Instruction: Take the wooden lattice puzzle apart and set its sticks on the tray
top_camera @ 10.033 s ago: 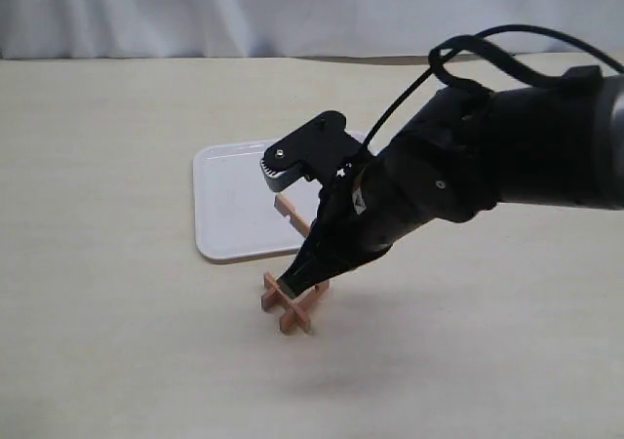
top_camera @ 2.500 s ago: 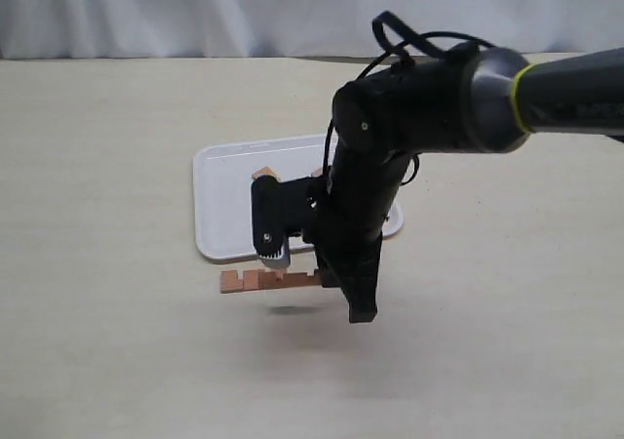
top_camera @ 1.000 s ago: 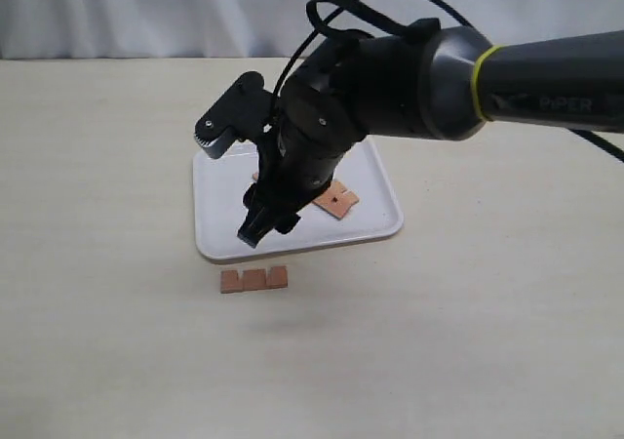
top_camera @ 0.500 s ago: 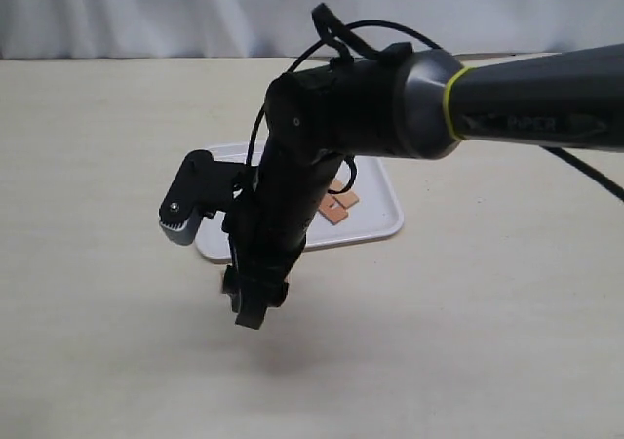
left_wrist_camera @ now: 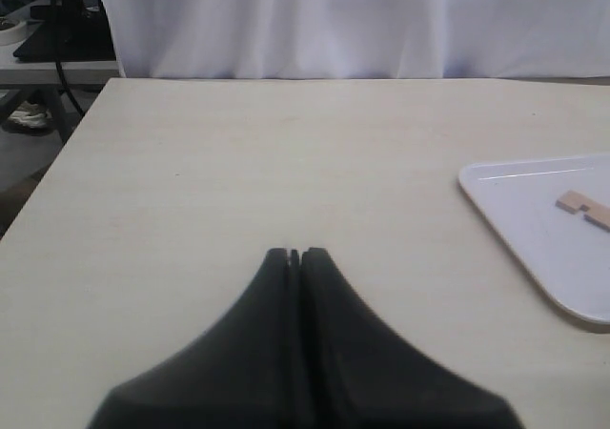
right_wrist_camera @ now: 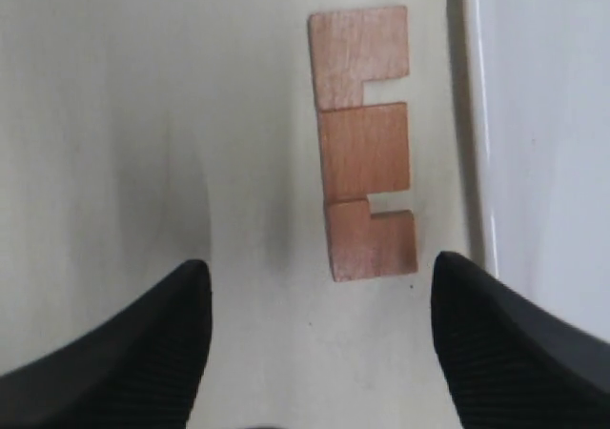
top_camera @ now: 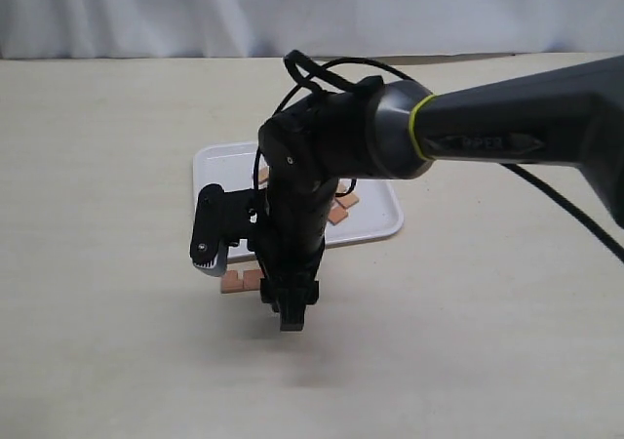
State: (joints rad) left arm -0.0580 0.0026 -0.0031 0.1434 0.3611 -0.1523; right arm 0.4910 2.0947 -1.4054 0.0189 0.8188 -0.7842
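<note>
One reddish-brown notched stick [right_wrist_camera: 366, 146] lies flat on the table beside the rim of the white tray [right_wrist_camera: 543, 143]. In the exterior view this stick [top_camera: 240, 281] sits just in front of the tray [top_camera: 219, 165], partly hidden by the right arm. My right gripper [top_camera: 291, 314] hangs over it, open and empty, fingertips [right_wrist_camera: 491, 305] spread wide just short of the stick's end. Other sticks [top_camera: 338, 212] rest on the tray. My left gripper [left_wrist_camera: 296, 255] is shut with nothing in it, far from the tray; a stick [left_wrist_camera: 583, 206] shows on the tray there. No assembled lattice is visible.
The beige table [top_camera: 107, 166] stretches around the tray. A white curtain [top_camera: 195, 10] hangs along the far edge. The right arm's black cable [top_camera: 322, 68] loops above the tray. The table's edge [left_wrist_camera: 57, 162] shows in the left wrist view.
The right gripper lifted the remaining puzzle part, left sticks on the tray, then swung back down over the single stick on the table in front of the tray.
</note>
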